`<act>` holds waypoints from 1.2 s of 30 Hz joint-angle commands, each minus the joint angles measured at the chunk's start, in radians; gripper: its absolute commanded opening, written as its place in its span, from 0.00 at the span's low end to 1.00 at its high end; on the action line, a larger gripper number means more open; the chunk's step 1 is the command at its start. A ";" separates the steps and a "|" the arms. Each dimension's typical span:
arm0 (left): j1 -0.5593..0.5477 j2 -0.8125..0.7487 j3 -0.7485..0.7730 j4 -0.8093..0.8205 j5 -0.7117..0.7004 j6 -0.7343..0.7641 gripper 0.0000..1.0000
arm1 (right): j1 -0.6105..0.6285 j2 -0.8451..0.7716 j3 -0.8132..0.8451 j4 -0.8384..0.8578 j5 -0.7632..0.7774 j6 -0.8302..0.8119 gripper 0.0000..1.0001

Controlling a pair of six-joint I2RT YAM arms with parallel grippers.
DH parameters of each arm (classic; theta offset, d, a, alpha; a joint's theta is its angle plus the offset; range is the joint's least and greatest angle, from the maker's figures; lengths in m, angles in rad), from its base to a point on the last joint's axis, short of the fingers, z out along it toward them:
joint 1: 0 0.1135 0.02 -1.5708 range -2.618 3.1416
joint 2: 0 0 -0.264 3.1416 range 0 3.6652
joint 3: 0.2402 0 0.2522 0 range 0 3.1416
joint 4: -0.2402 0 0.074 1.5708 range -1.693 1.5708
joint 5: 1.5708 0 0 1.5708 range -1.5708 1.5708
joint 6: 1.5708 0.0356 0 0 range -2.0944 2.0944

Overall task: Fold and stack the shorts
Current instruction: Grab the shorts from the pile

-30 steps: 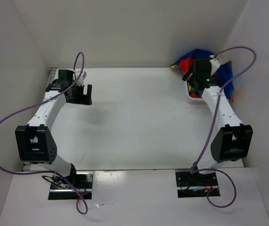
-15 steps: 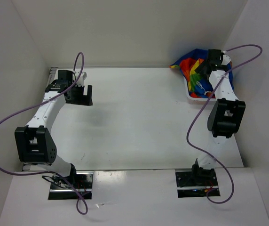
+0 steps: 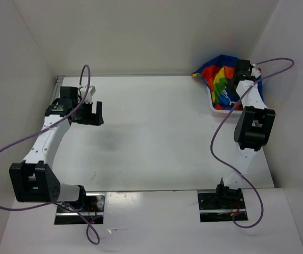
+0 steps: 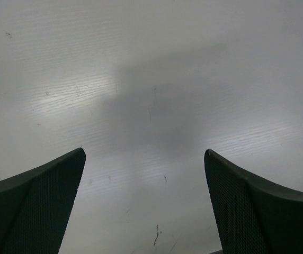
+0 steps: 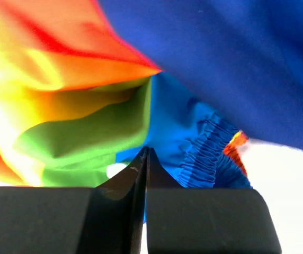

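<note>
Left gripper (image 4: 145, 152) wide open; right gripper (image 5: 145, 153) closed, its arm (image 3: 250, 98) apparently stretched forward

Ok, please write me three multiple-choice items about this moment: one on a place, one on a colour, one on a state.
1. Where do the shorts lie?
A. on the floor
B. in the white basket at the far right corner
C. on a hanger

2. What colour is the gathered waistband beside the right pincer?
A. white
B. black
C. blue

3. How is the left pincer?
A. open above bare table
B. shut on a cloth
C. shut on a cup

Answers: 1 B, the top view shows the striped cloth heaped in the basket. 2 C, the right wrist view shows blue gathers. 3 A, its fingers stand wide apart, with only table between.
</note>
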State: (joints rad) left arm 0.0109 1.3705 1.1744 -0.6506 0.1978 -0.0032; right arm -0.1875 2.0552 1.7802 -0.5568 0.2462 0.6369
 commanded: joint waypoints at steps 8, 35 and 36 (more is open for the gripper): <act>0.001 -0.174 -0.058 0.039 0.140 0.003 0.99 | 0.033 -0.312 -0.031 0.051 -0.019 -0.048 0.53; -0.008 -0.240 -0.144 0.097 0.124 0.003 0.99 | -0.023 -0.127 -0.107 0.107 -0.173 0.000 0.25; -0.008 -0.240 -0.144 0.097 0.115 0.003 0.99 | -0.023 -0.144 -0.107 0.107 -0.160 0.000 0.15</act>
State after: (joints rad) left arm 0.0074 1.1328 1.0317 -0.5949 0.3191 -0.0036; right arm -0.2153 1.9690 1.6505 -0.5072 0.0956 0.6163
